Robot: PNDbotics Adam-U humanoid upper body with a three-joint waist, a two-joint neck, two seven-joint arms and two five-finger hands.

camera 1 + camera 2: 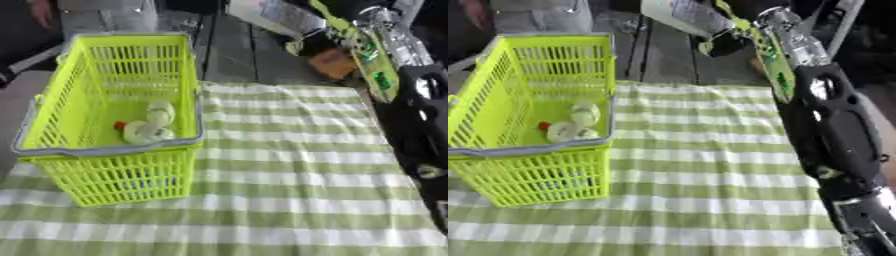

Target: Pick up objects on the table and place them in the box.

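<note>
R hand [319, 47] up at far right past the cloth's edge, can't tell if fingers open or shut. Lime basket [114, 150] sits on green-checked cloth [289, 175] at left w/ pale rounded items [150, 127] inside

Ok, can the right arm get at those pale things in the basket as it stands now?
Can't say for sure, since I can't tell if the right hand's fingers are open or shut. Still, the basket is open on top with nothing over the pale things, and no object stands between it and the right arm, which lies along the right side of the checked cloth.
</note>
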